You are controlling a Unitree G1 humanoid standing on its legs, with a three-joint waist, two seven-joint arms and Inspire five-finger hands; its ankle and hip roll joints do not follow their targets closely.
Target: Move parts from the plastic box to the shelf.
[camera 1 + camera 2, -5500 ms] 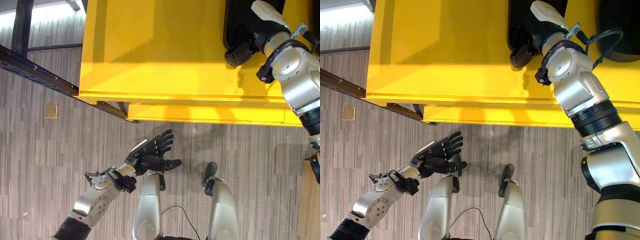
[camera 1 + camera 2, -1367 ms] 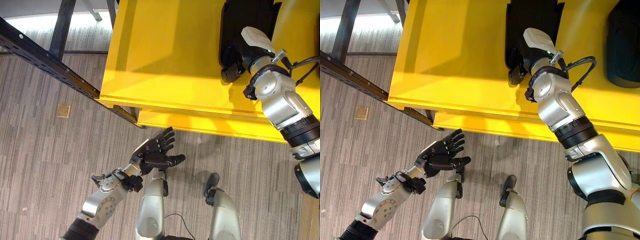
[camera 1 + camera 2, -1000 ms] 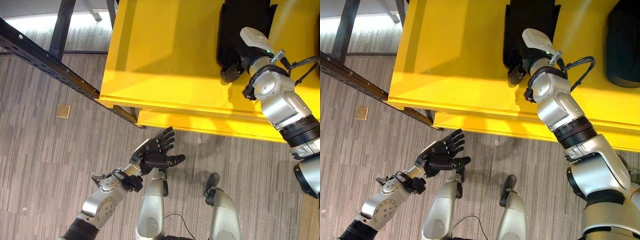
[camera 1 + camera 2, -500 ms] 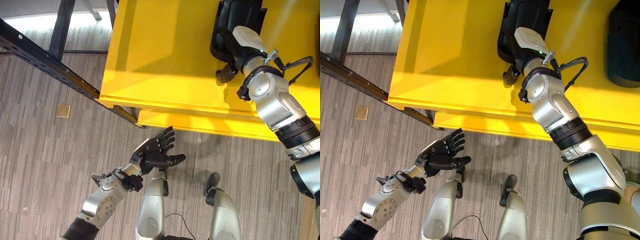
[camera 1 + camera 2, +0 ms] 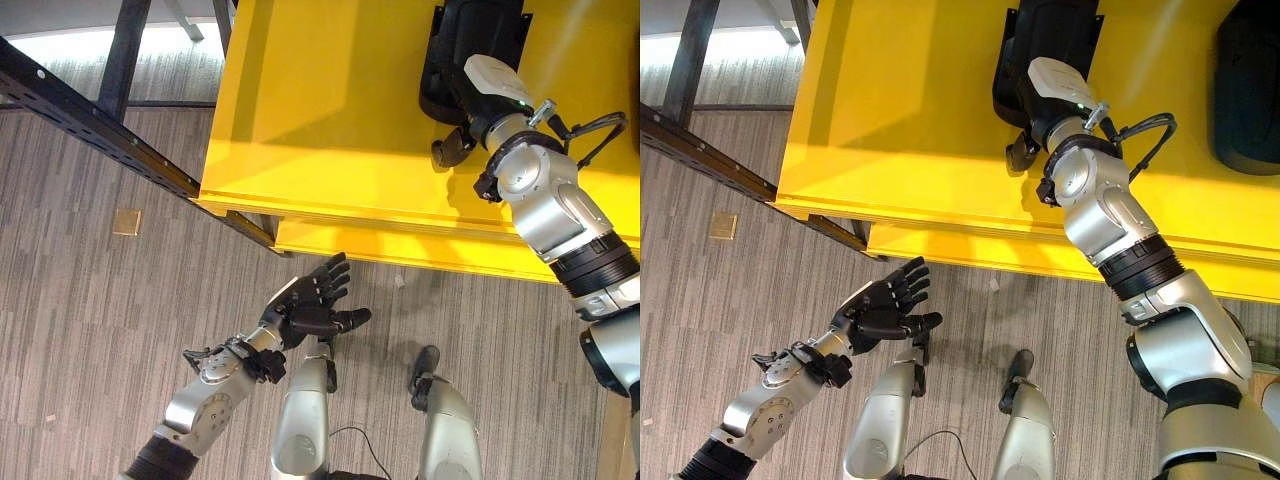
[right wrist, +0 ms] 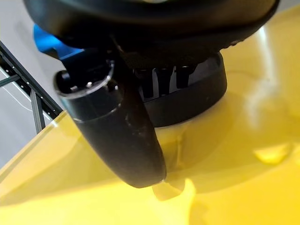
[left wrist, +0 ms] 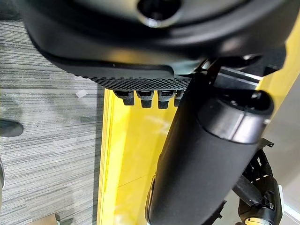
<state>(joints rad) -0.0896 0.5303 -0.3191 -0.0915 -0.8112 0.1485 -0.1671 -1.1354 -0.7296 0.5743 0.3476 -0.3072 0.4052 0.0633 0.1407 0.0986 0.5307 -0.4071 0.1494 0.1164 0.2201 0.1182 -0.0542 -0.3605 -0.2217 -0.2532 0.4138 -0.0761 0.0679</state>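
A black moulded part (image 5: pixel 470 30) lies at the far side of the yellow surface (image 5: pixel 330 120). My right hand (image 5: pixel 450 148) reaches across the yellow top to it. Its fingers are nearly straight at the part's rounded rim (image 6: pixel 197 93), and the thumb (image 6: pixel 122 136) sticks out just above the yellow top. My left hand (image 5: pixel 305 305) hangs open, palm up and holding nothing, over the floor in front of the yellow edge.
A second black part (image 5: pixel 1250 90) lies on the yellow top at the far right. A black metal rack beam (image 5: pixel 90 125) runs diagonally at the left. A small tan square (image 5: pixel 127 222) sits on the striped floor.
Over the last second my right hand drew the black part to the left. Little has changed in the last half second. The left hand has stayed still.
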